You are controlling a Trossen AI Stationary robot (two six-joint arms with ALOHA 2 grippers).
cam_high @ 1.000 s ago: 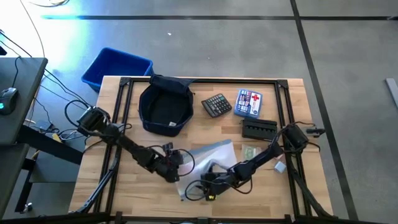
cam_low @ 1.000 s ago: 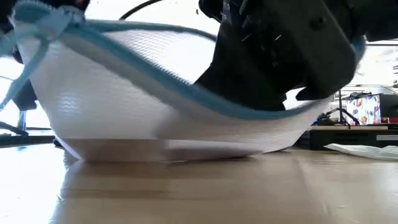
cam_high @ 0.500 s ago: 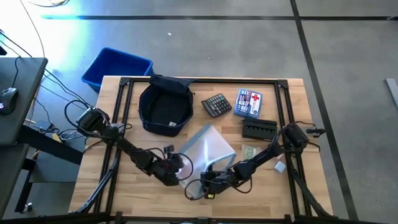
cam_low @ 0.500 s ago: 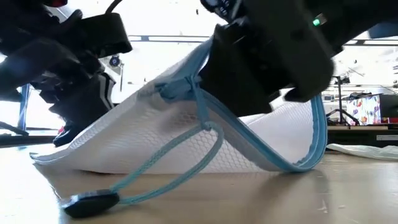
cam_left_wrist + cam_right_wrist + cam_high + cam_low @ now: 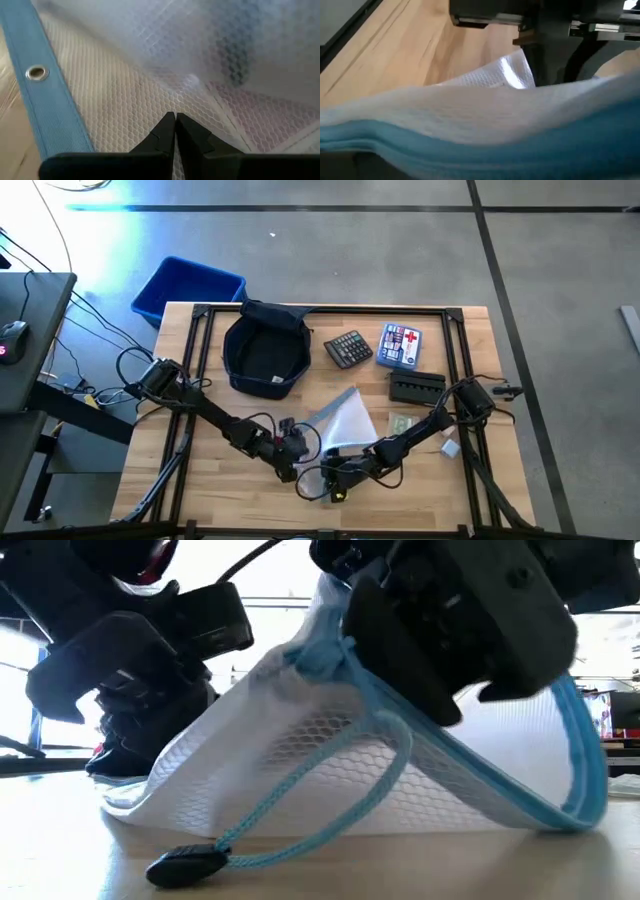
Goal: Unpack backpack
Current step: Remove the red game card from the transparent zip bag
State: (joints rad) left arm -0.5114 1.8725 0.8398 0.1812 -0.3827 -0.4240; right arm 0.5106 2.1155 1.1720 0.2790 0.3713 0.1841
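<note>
Two robot hands meet at the near middle of a wooden desk [image 5: 200, 490], both on a clear mesh pouch [image 5: 345, 420] with a light blue zip edge. The left hand [image 5: 290, 452] has its two dark fingers [image 5: 167, 131] pinched together on the pouch's mesh, beside the blue border with its metal eyelet [image 5: 37, 73]. The right hand [image 5: 335, 472] sits just beside it on the pouch's near edge; the blue zip band fills its wrist view, and its fingers are part open. From desk level, the pouch stands lifted like a tent between the two hands, and a blue cord [image 5: 300, 810] hangs from it to a black toggle [image 5: 188, 865] lying on the desk.

Farther back, the backpack [image 5: 266, 350] lies open near the desk's far edge, left of centre, well apart from both hands. To its right are a calculator [image 5: 349, 348], a blue first-aid box [image 5: 399, 345] and a black case [image 5: 417, 387]. A blue bin [image 5: 187, 290] stands on the floor beyond the desk's far left corner.
</note>
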